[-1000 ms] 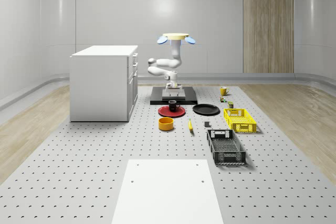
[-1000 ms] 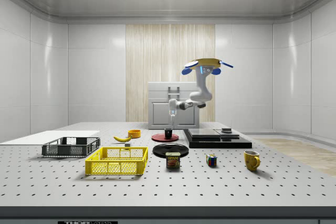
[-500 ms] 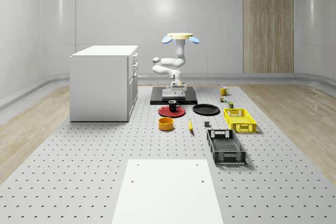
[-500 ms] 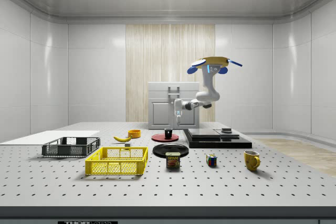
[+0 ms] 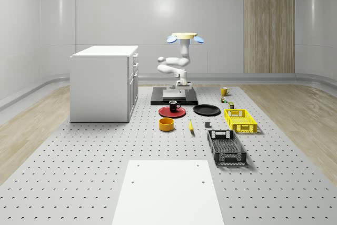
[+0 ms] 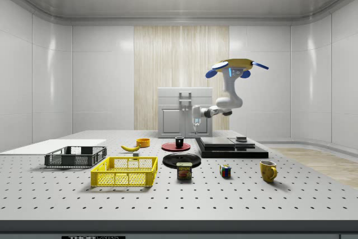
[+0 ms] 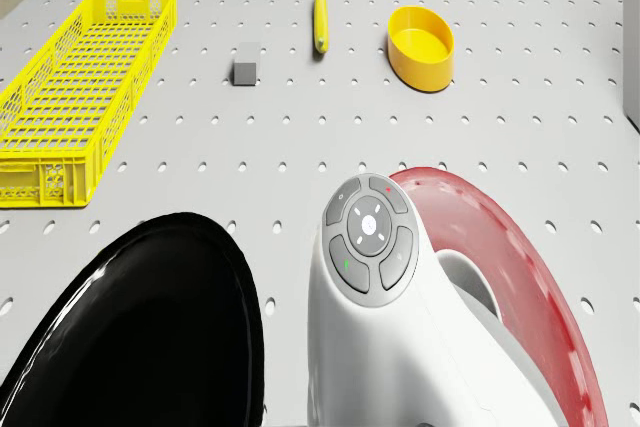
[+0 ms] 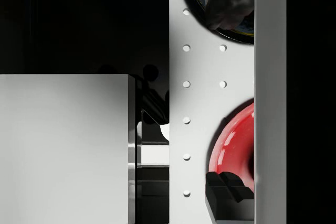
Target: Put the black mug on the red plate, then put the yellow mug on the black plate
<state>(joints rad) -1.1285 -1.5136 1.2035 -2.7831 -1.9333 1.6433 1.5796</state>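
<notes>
The black mug (image 5: 174, 106) (image 6: 179, 143) stands upright on the red plate (image 5: 172, 112) (image 6: 175, 147) (image 7: 520, 267) (image 8: 233, 145). Beside it lies the black plate (image 5: 206, 110) (image 6: 182, 160) (image 7: 150, 327), bare. The yellow mug (image 5: 224, 91) (image 6: 268, 170) sits on the table farther toward the whole-scene view's right. The drone (image 5: 185, 37) (image 6: 236, 68) hovers over the black platform (image 5: 174, 97). My gripper (image 5: 182, 84) (image 6: 196, 122) (image 8: 231, 98) hangs open and empty, above the mug and apart from it, toward the side view's right.
A white cabinet (image 5: 104, 82) stands at the whole-scene view's left. A yellow bowl (image 5: 167, 124), a banana (image 5: 190, 125), a yellow crate (image 5: 240, 120) and a dark crate (image 5: 226, 147) lie nearer the front. A can (image 6: 184, 170) and a colour cube (image 6: 225, 170) sit near the yellow mug.
The drone, arm and open gripper have risen and drifted toward the whole-scene view's right, away from the black mug. The mug stays on the red plate.
</notes>
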